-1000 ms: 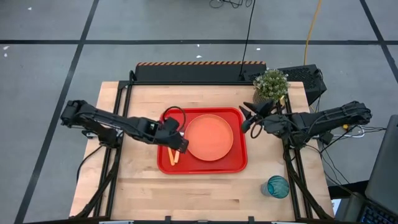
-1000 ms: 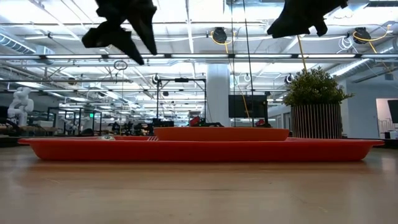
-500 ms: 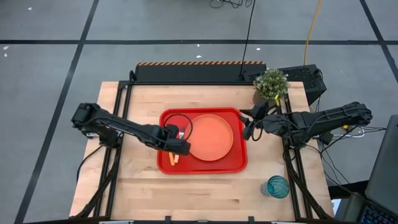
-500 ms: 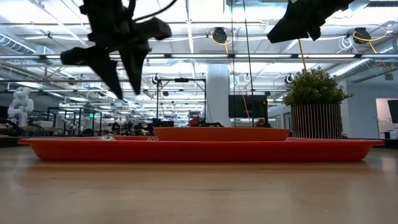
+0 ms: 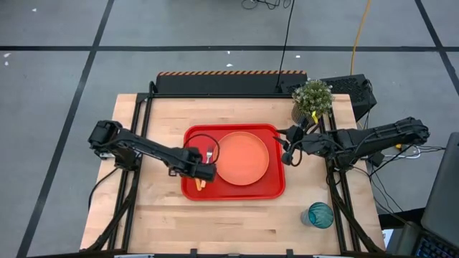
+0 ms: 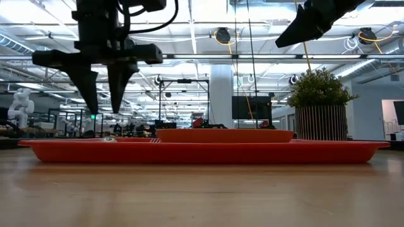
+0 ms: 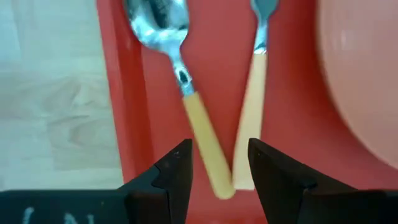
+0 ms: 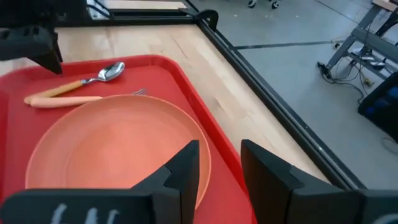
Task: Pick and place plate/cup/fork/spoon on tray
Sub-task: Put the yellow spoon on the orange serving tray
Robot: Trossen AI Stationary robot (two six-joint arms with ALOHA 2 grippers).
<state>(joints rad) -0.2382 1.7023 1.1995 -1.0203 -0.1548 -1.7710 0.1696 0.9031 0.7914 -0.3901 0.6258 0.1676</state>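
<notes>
- On the wooden table (image 5: pixel 165 215), the tray (image 5: pixel 272 188) holds the plate (image 5: pixel 242 158), with the spoon (image 7: pixel 168 43) and fork (image 7: pixel 256 81) at the plate's 9 o'clock.
- Left gripper (image 5: pixel 203 172) hovers above both handles, jaws apart, empty.
- Right gripper (image 5: pixel 287 145) hangs at the tray's 3 o'clock edge, jaws apart, empty.
- Cup (image 5: pixel 320 214) stands off the tray, toward 5 o'clock; a potted plant (image 5: pixel 313 97) sits at 1 o'clock.

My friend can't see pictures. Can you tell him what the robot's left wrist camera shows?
A spoon and a fork with orange handles lie side by side on a red tray, handles meeting in a V. The left end effector hangs open just above them, beside an orange plate.
</notes>
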